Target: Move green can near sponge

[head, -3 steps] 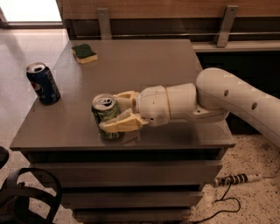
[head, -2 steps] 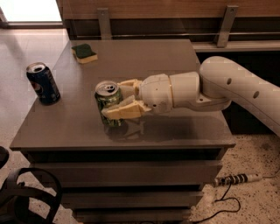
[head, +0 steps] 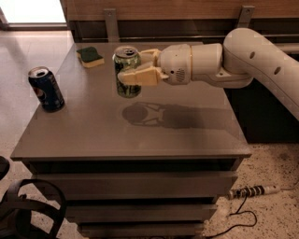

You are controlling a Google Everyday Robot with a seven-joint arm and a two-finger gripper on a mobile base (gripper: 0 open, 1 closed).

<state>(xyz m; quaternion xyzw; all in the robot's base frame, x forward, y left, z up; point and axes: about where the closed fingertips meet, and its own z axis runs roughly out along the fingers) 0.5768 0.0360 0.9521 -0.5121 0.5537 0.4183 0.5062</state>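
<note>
The green can (head: 127,71) is upright with its silver top showing. My gripper (head: 135,67) is shut on it from the right and holds it in the air above the grey table (head: 140,135); its shadow lies on the tabletop below. The sponge (head: 90,56), dark green over pale yellow, lies flat at the table's far left corner, a short way left of and beyond the can.
A dark blue Pepsi can (head: 45,88) stands near the table's left edge. A wooden wall panel (head: 187,9) runs behind the table. A power strip and cable (head: 252,192) lie on the floor at right; a dark round object (head: 28,210) is at lower left.
The gripper has lifted the green can off the table and carried it toward the far side, closer to the sponge. The Pepsi can and sponge have not moved.
</note>
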